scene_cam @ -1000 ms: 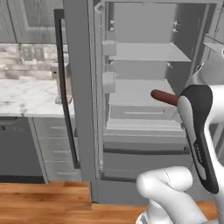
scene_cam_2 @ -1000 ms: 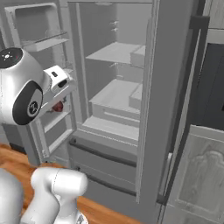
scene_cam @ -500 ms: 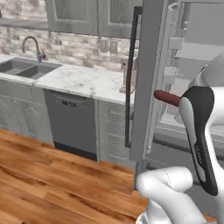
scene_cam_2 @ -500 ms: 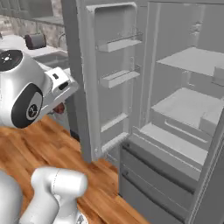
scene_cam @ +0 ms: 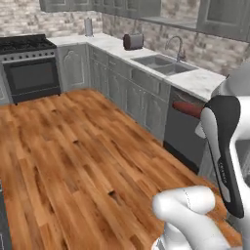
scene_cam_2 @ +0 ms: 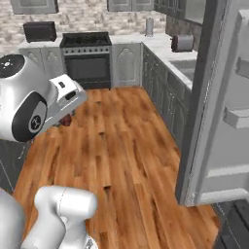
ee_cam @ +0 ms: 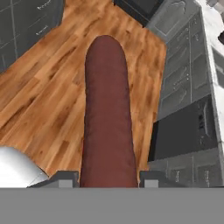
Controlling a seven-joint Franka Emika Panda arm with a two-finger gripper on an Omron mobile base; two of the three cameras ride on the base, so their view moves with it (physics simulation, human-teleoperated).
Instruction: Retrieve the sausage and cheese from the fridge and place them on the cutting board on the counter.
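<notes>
Clamping fingers [ee_cam: 108, 181] on smooth reddish-brown sausage [ee_cam: 107, 118], cylinder above glossy wood-plank floor [ee_cam: 39, 105]

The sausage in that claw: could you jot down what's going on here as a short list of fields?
held item: sausage, dark reddish-brown, sticking out past the gripper
grip: shut on the sausage, one finger on each side
below the sausage: wooden floor
nearby: counter with sink, toaster, stove
fridge: door stands open at the right of the right base view
task state: sausage out of the fridge, not yet set down
</notes>
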